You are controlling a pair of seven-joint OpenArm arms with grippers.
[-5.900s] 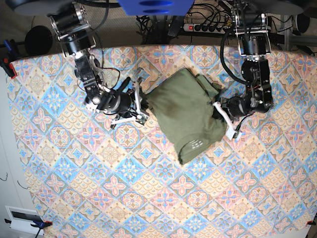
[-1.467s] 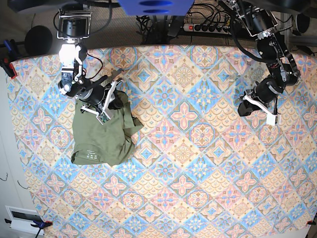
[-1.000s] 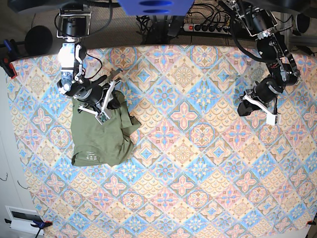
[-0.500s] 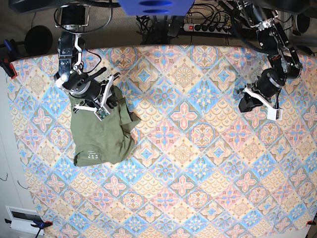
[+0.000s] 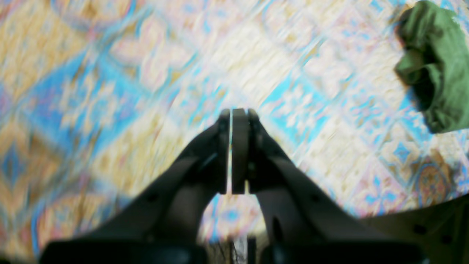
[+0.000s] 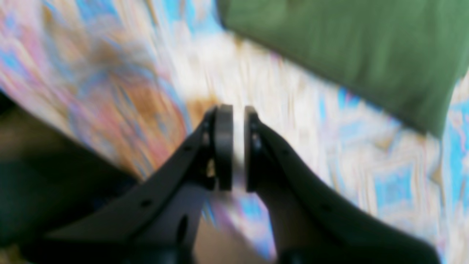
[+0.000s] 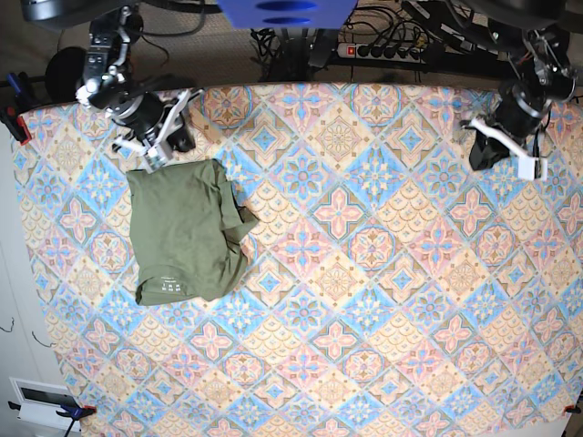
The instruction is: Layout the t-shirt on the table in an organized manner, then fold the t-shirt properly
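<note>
Right gripper (image 7: pixel 162 137): hovering at the far left of the table (image 7: pixel 364 300), just beyond the t-shirt's far edge; jaws standing slightly apart, a narrow gap showing between them, gripping nothing.

T-shirt (image 7: pixel 185 232): olive green, lying folded in a compact bundle on the left side of the table, neck label showing at its near edge.

Left gripper (image 7: pixel 503 147): hanging over the far right corner, well apart from the t-shirt; jaws pressing together, holding nothing.

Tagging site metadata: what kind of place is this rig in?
Probably a lab or workshop bench: a table under a pink, blue and cream tiled cloth, a power strip with tangled cables behind it, clamps at the cloth's edges.
</note>
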